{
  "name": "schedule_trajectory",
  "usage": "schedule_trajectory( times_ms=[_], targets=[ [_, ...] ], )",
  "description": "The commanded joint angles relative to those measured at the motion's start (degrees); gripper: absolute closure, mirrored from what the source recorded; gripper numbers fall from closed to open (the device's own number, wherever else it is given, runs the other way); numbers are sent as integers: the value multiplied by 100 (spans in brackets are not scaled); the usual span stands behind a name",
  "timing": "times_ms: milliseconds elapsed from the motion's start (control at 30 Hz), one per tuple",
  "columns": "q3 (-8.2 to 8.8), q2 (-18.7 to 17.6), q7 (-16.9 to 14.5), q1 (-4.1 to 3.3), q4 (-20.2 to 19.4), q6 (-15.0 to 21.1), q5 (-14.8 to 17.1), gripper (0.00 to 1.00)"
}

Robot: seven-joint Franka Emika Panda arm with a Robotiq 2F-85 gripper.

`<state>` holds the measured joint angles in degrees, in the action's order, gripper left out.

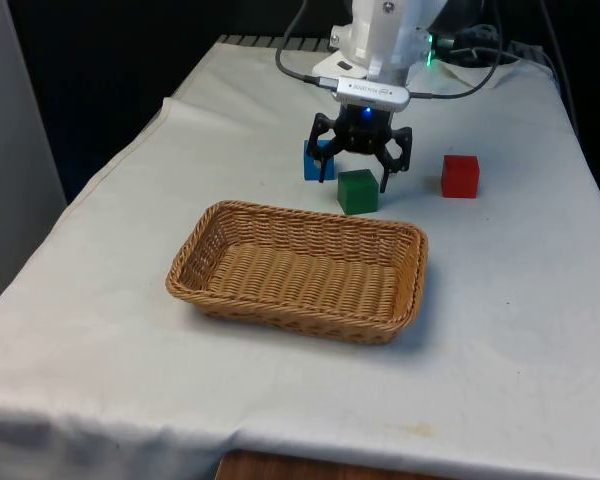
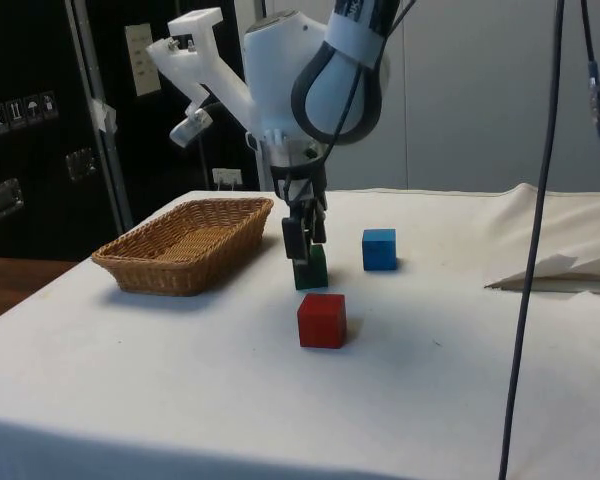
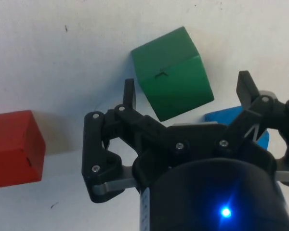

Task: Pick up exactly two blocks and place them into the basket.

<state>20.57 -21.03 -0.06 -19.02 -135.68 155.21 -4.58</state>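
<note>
A green block (image 1: 358,192) stands on the white cloth just behind the wicker basket (image 1: 280,305). My gripper (image 1: 356,172) hangs open right over it, fingertips spread to either side of the block's top and nothing gripped. In the wrist view the green block (image 3: 171,72) lies between and slightly beyond the fingers (image 3: 129,91). A blue block (image 1: 315,163) sits close behind the green one, towards the front view's left. A red block (image 1: 460,176) stands apart on the front view's right. The side view shows the gripper (image 2: 305,240) low above the green block (image 2: 311,272).
The basket (image 2: 180,270) holds nothing and lies near the table's middle. Cables and a folded cloth ridge (image 2: 550,268) lie at the robot's end of the table. Bare cloth (image 1: 520,300) spreads beside the basket.
</note>
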Motion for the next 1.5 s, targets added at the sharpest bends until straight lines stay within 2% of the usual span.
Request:
schedule_trajectory(
  times_ms=[0, 433, 467, 533, 567, 633, 733, 767, 1033, 1200, 1233, 1333, 1433, 1467],
  targets=[
    [-6, -11, 0, 0, 0, 29, 0, 0],
    [-6, -17, 0, 6, 0, 11, 0, 0],
    [0, -17, 0, 6, 0, 6, 0, 2],
    [0, -17, 0, 6, 0, 6, 0, 20],
    [0, -11, 0, 6, 0, 6, 0, 37],
    [0, -11, 0, 0, 0, 6, 0, 60],
    [0, -11, 0, 0, 0, 6, 0, 88],
    [0, -11, 0, 6, -6, 6, 0, 94],
    [0, -11, 0, 0, 0, 0, 0, 95],
    [23, 166, -57, 11, 92, -223, -6, 95],
    [23, 86, -29, 0, 103, -126, 0, 95],
    [46, 286, -120, 23, 212, -447, 17, 95],
    [52, 367, -172, 23, 298, -607, 29, 95],
    [69, 338, -120, 6, 264, -533, 0, 95]
  ],
)
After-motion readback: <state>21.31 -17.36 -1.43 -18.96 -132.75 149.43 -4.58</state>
